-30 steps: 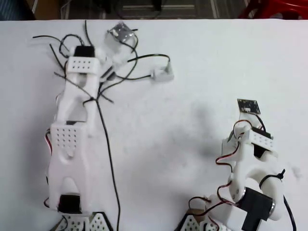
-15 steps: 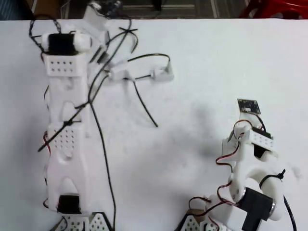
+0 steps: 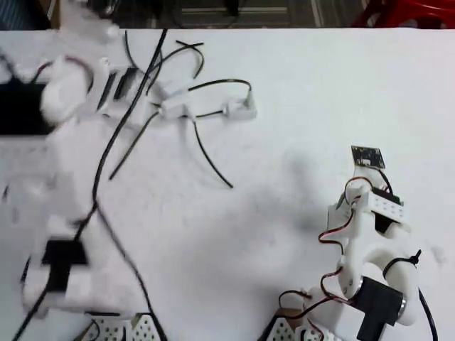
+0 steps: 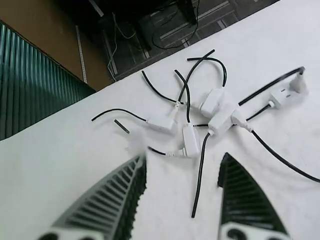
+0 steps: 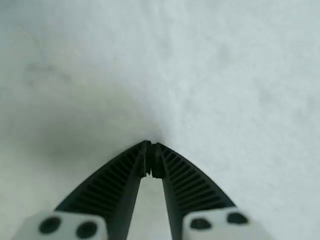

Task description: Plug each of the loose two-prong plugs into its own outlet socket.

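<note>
Several white two-prong plugs and sockets on short black cords lie tangled at the table's far left. In the left wrist view I see one joined pair, a loose plug, another and a socket farther off. From above, the cluster and the outlying socket are plain. My left gripper is open, raised above the table short of the tangle, holding nothing. The left arm shows as a blur at the left edge. My right gripper is shut, tips down close to bare table.
The right arm sits folded at the near right. A black cable from the left arm drapes across the left side. One loose cord end trails toward the middle. The table's far edge borders a dark floor.
The left arm swung up and to the left, away from above the tangle; one cord end now trails toward the middle. The right arm has not moved.
</note>
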`<state>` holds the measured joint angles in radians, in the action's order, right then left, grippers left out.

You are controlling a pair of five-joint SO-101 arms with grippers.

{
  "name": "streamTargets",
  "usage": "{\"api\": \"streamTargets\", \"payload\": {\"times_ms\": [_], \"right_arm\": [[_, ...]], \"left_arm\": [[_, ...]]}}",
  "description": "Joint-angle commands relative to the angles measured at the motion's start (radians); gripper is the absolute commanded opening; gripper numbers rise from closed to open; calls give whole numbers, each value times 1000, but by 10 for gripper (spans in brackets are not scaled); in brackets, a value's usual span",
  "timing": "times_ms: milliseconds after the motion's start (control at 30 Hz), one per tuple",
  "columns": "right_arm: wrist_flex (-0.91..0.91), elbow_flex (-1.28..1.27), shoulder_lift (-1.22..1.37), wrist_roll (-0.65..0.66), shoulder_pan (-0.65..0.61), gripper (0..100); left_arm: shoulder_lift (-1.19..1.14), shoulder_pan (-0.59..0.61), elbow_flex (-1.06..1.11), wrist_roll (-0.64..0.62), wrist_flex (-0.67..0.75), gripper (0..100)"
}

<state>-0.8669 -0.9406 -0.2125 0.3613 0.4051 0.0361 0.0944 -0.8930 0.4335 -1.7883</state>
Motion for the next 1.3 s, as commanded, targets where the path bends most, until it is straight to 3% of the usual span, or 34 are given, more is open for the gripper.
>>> {"api": "streamTargets", "payload": {"times_ms": [0,167,300,433,533,700,800,967,1167,1267], "right_arm": [[12,25,-13,-9,-1,20],[7,49,-24,-9,-7,20],[-108,78,-134,-11,-59,20],[-260,117,-346,-12,-136,20],[-348,127,-545,-94,-176,20],[-366,43,-878,-163,-188,24],[-344,-58,-1055,-158,-236,24],[-291,-301,-1323,-38,-346,21],[-237,-621,-1607,-15,-397,20],[-223,-677,-1557,-9,-395,20]], "left_arm": [[427,-21,354,-15,29,234],[776,-18,658,-150,95,234],[1049,-21,896,-180,130,234],[1322,-21,1166,-192,186,234],[1515,-21,1392,-203,238,234],[1797,-21,1728,-206,334,234],[1784,-18,1780,-206,356,234],[1776,-21,1886,-206,400,229],[1778,-18,2157,-206,522,20],[1778,-16,2237,-206,540,47]]}}
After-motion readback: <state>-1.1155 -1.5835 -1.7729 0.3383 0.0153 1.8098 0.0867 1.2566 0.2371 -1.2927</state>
